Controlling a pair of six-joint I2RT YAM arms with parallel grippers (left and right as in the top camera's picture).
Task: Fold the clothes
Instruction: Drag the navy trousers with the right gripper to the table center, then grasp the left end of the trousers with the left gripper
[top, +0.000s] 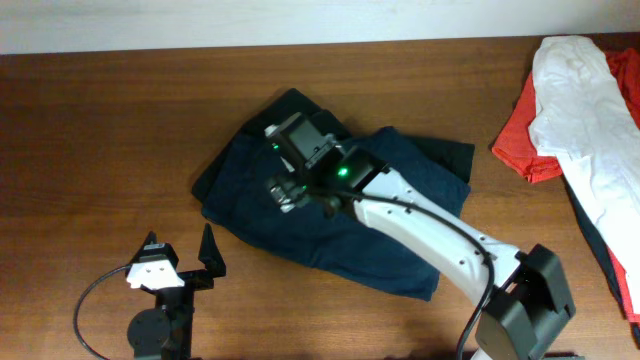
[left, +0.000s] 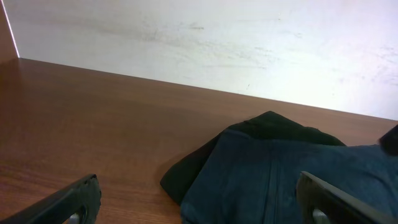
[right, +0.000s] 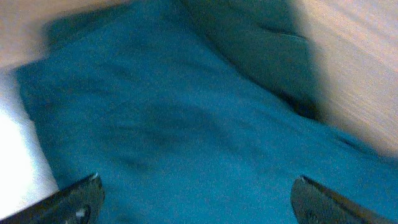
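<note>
- Dark navy, roughly folded cloth garment (top: 330, 250) lies mid-table, long axis running far-left to near-right.
- My right gripper (top: 283, 192) is over its far-left part, fingers spread wide, holding nothing. The wrist view is blurred, so I cannot tell whether it touches.
- My left gripper (top: 180, 250) stands apart, off the garment's near-left corner, also spread and empty.
- Right arm is nearer, I judge.
- Brown wooden table (top: 100, 130) under the garment; white and orange-red clothes pile (top: 560, 110) well right of it; pale wall (left: 217, 43) beyond.

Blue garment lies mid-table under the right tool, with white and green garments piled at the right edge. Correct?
Not green: the overhead view shows a red garment under the white garment. The blue garment does lie mid-table under the right tool.
</note>
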